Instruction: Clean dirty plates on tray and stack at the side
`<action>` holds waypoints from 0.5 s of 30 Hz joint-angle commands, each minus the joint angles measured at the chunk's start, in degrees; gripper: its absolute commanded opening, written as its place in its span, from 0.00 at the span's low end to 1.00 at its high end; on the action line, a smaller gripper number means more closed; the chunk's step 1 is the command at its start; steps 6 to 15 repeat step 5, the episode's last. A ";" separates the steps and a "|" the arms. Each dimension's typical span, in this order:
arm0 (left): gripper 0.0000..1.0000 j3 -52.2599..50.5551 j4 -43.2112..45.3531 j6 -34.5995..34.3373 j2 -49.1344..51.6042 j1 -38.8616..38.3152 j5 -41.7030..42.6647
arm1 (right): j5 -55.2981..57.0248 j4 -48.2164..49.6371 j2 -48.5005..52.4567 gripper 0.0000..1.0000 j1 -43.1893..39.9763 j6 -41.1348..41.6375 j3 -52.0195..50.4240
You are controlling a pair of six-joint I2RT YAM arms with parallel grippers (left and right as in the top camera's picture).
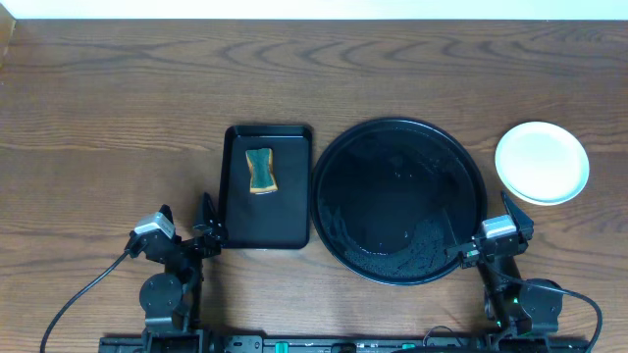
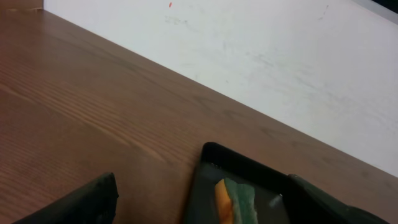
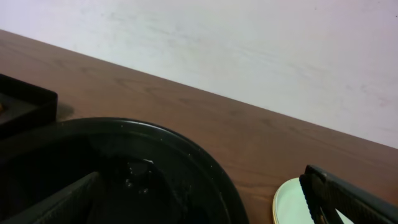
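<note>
Overhead: plates (image 1: 542,162) read as one pale disc on the table, right of the tray (image 1: 397,201) and apart from it; stack count indiscernible. Tray round, black, glossy, droplets near the front rim. Right wrist: plate rim only, cut off by a finger. Left wrist: sponge (image 2: 235,200), orange and green layers, in rectangular tray (image 2: 249,163), partly hidden. Left gripper (image 2: 202,180), right gripper (image 3: 199,176): jaws spread wide, holding nothing.
</note>
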 commanded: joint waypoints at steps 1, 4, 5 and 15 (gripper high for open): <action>0.86 -0.76 -2.73 0.74 -0.39 -0.24 -0.72 | -0.07 -0.24 -0.39 0.99 -0.59 0.72 -0.07; 0.86 -0.76 -2.73 0.74 -0.39 -0.24 -0.70 | -0.07 -0.24 -0.37 0.99 -0.59 0.72 -0.07; 0.86 -0.76 -2.73 0.74 -0.39 -0.24 -0.72 | -0.07 -0.24 -0.37 0.99 -0.59 0.72 -0.07; 0.86 -0.76 -2.73 0.74 -0.39 -0.24 -0.72 | -0.07 -0.24 -0.37 0.99 -0.59 0.72 -0.07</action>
